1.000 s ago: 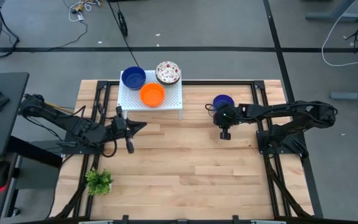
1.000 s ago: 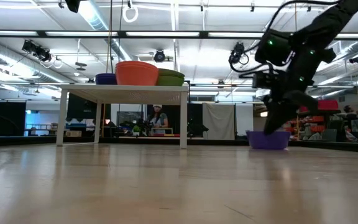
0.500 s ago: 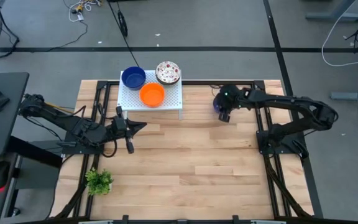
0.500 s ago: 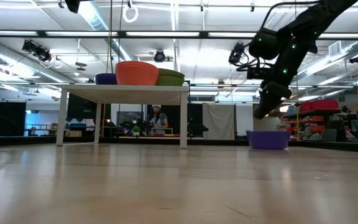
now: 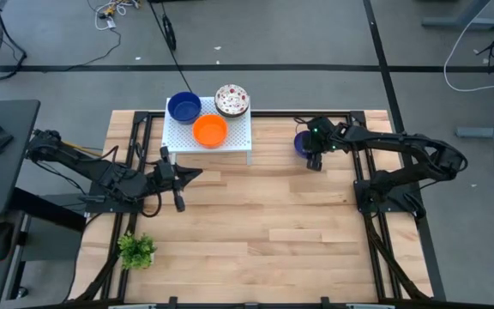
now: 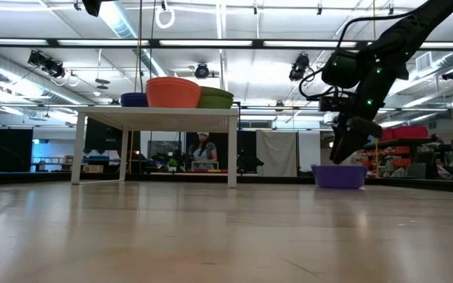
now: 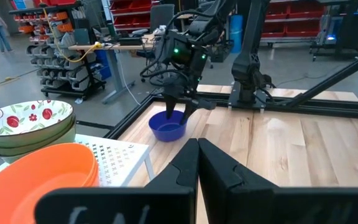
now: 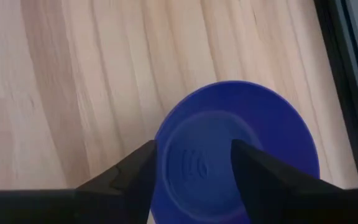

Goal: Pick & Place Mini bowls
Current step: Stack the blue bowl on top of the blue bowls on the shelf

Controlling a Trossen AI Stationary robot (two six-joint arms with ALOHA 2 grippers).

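Blue, the single mini bowl (image 5: pixel 304 142) on the bare wood sits near the far right part of the bench (image 5: pixel 264 232), close to the black frame rail; the right pincer (image 5: pixel 313 154) hangs directly over it, its fingers (image 8: pixel 135 171) spread apart and framing the bowl's inside in the right wrist view; in the low view the fingertips point down just above the rim, and whether they touch it I cannot tell. On the white perforated rack (image 5: pixel 238 137) at the far left-centre of the bench stand three more: a second blue bowl (image 5: pixel 183 107), an orange bowl (image 5: pixel 210 130) in front of it, and a white speckled bowl (image 5: pixel 231 100) beside the blue one; the left wrist view shows the speckled one stacked on greenish bowls beneath. The left pincer (image 5: pixel 180 199) waits high over the bench just in front of the rack, its fingers pressed together. A small green plant (image 5: pixel 136 250) stands at the near left corner.
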